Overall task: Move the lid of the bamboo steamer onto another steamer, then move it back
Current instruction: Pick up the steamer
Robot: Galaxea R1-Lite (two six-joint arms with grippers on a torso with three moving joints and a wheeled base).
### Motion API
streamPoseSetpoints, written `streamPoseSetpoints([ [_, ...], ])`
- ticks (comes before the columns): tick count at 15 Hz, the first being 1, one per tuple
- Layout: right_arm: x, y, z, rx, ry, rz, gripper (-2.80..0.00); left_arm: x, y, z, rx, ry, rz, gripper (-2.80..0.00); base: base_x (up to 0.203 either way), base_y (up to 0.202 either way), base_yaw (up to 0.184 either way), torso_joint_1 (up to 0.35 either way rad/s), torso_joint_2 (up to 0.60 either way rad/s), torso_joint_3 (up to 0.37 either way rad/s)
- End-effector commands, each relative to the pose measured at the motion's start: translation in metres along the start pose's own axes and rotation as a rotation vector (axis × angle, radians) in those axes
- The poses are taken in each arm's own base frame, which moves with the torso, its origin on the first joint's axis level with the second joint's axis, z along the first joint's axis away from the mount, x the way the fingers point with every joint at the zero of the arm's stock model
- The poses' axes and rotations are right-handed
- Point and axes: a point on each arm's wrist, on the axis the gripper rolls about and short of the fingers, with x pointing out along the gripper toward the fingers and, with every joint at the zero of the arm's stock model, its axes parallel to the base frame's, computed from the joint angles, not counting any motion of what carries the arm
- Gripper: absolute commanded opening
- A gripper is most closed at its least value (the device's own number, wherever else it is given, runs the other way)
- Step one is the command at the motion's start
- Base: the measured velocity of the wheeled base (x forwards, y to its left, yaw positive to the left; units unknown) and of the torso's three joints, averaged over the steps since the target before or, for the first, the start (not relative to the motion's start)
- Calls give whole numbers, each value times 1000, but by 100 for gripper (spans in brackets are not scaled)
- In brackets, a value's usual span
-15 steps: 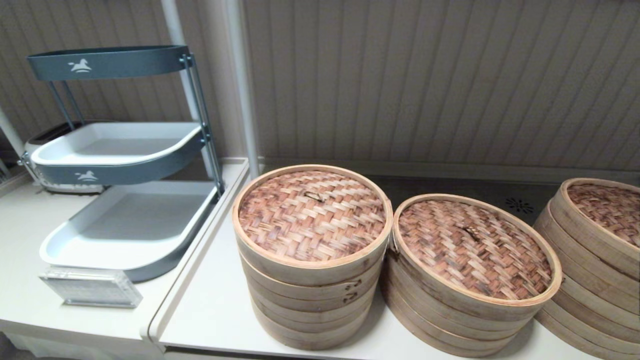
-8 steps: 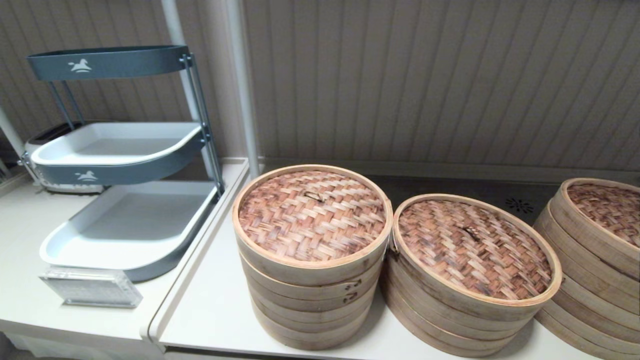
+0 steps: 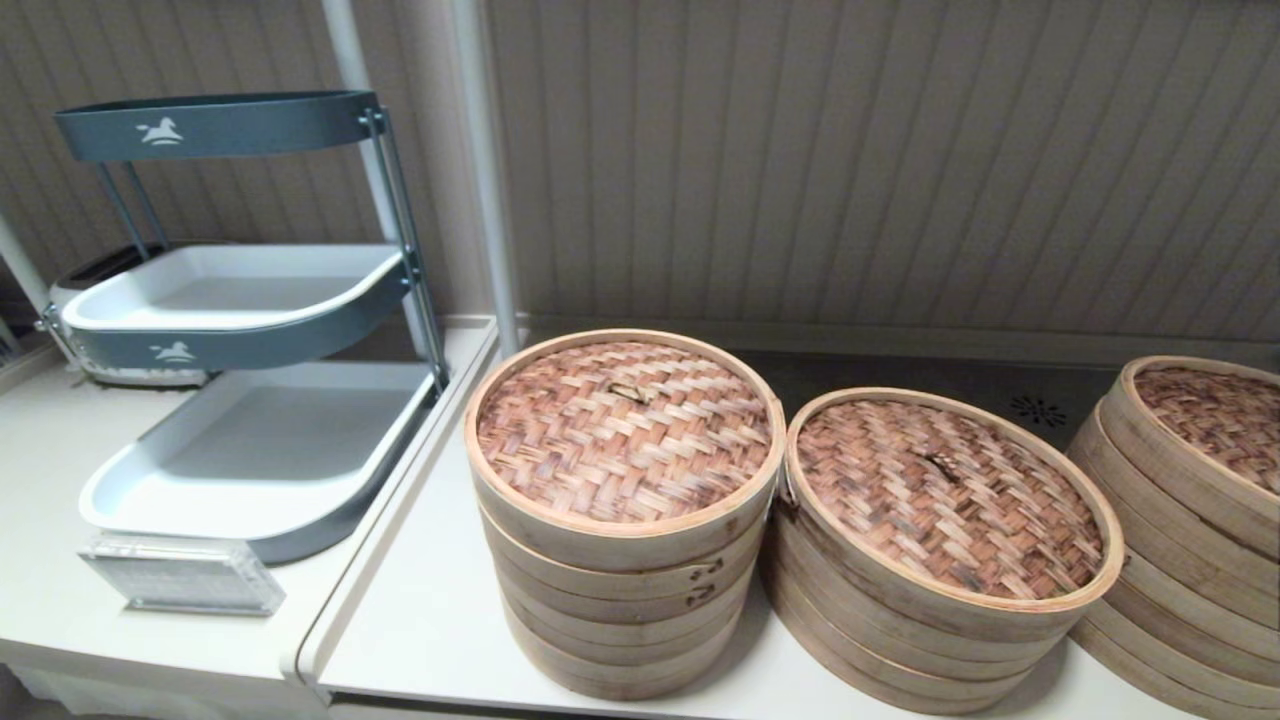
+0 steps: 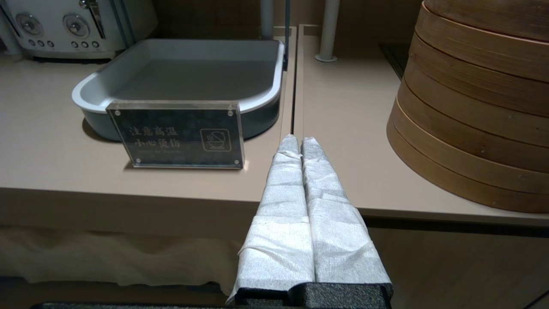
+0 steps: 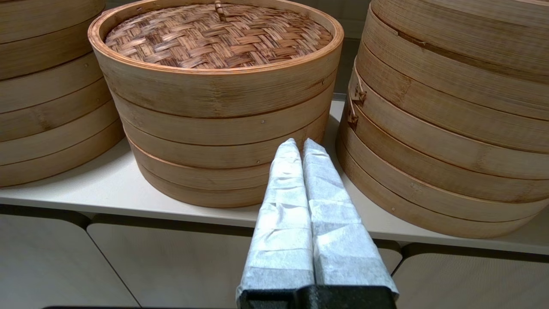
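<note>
left hand (image 4: 299, 141) closed tight, empty, parked off the worktop's (image 3: 430, 610) near edge | right hand (image 5: 299, 146) same | bamboo steamer lid (image 3: 948, 495) sits on middle stack

Clear acrylic sign plate (image 4: 176, 134) with dark face, standing on beige counter just in front of grey-and-white bottom tray (image 4: 180, 73): two lines of pale Chinese characters, roughly 注意高温 / 小心烫伤, strokes soft, reading not certain. Square icon at right of text, steam-over-hand style, detail unclear.

Dark grey-blue rims of three-tier tray rack: white rocking-horse logo on top tier (image 3: 160, 130), same logo on middle tier (image 3: 172, 352). No lettering beside either.

Nothing readable on bamboo steamers.
</note>
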Motion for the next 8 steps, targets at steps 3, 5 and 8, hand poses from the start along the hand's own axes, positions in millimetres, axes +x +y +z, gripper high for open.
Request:
streamPoseSetpoints([
  [3,2,0,-7,-1,28,1,-280,2,0,-8,0,26,0,-280,0,0,0,0,0,0],
  [5,2,0,-7,-1,28,1,-280,2,0,-8,0,26,0,-280,0,0,0,0,0,0],
  [8,2,0,-7,-8,19,1,-280,2,0,-8,0,26,0,-280,0,0,0,0,0,0],
])
